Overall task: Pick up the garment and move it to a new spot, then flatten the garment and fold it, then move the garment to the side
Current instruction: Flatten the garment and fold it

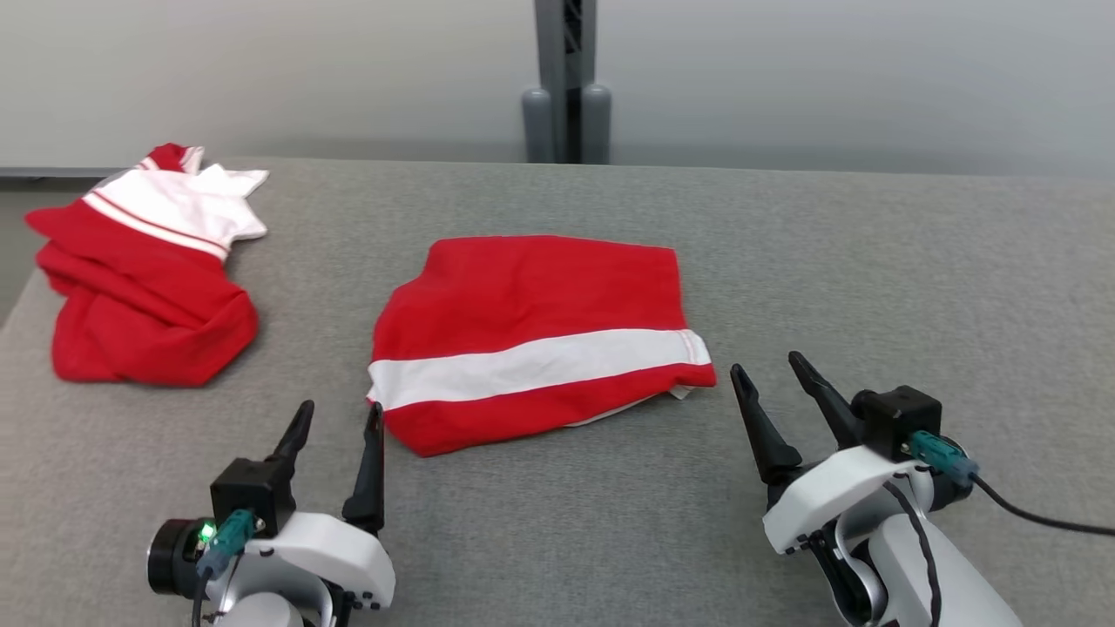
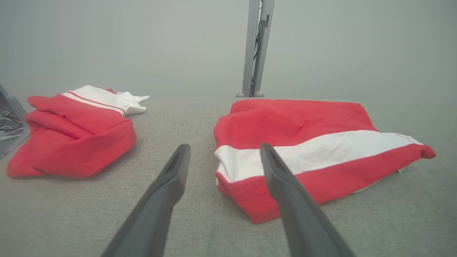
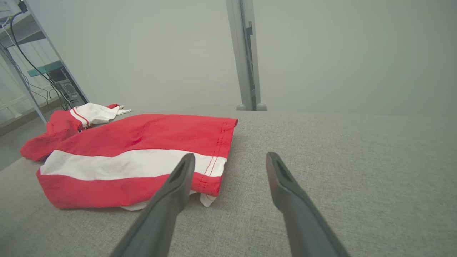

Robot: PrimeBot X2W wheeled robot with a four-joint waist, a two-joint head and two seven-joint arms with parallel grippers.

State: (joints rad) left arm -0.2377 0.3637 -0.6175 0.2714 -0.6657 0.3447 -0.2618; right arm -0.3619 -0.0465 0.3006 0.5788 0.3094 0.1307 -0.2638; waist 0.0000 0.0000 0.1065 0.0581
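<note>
The garment (image 1: pixel 531 340), red with a broad white stripe, lies folded into a rough rectangle in the middle of the grey table (image 1: pixel 871 279). My left gripper (image 1: pixel 341 409) stands open just off its near left corner, with nothing between the fingers. In the left wrist view the left gripper (image 2: pixel 225 148) frames that corner of the garment (image 2: pixel 314 150) without touching it. My right gripper (image 1: pixel 768 364) is open beside the garment's near right corner. In the right wrist view the right gripper (image 3: pixel 230 156) is empty, and the garment (image 3: pixel 135 157) lies to its left.
A second red and white garment (image 1: pixel 148 279) lies crumpled at the table's far left, near the edge. A grey post (image 1: pixel 566 78) stands behind the table's far edge. A shelf frame with cables (image 3: pixel 43 71) stands off the table to the left.
</note>
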